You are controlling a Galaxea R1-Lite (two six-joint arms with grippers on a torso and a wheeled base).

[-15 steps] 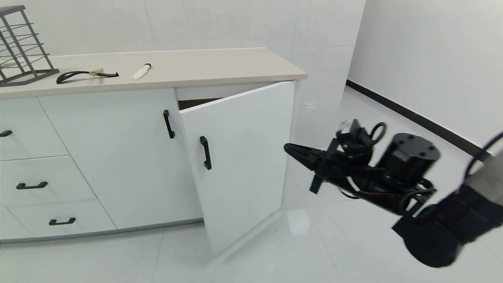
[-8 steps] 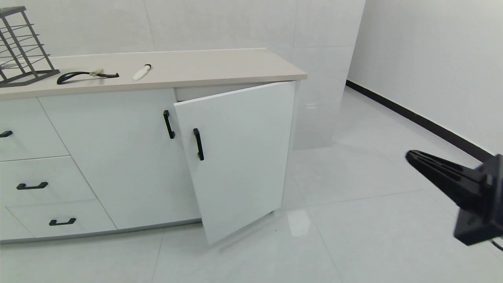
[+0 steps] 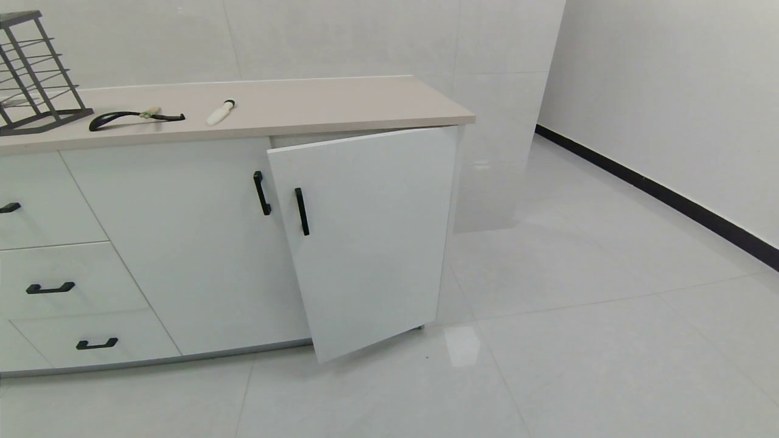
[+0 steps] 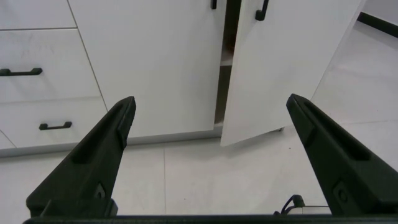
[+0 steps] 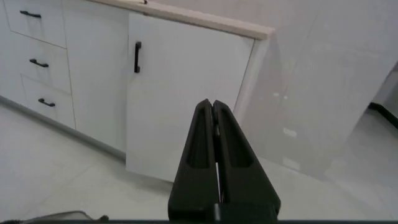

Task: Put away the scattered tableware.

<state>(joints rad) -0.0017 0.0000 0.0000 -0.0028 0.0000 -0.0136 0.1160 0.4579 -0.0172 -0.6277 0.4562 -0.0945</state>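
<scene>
Lying at the upper left of the head view, the black utensil [image 3: 122, 115] and the white-handled utensil [image 3: 220, 112] rested on the bench [image 3: 341, 100] beside the wire rack [image 3: 36, 73]. The black one lay lengthwise and the white one slanted. The left hand [image 4: 211, 102] gaped wide and empty, while the right hand [image 5: 212, 107] was pressed closed on nothing. Both faced the cupboard fronts below the bench, by the ajar door [image 3: 377, 231]. The left arm looked nearer.
</scene>
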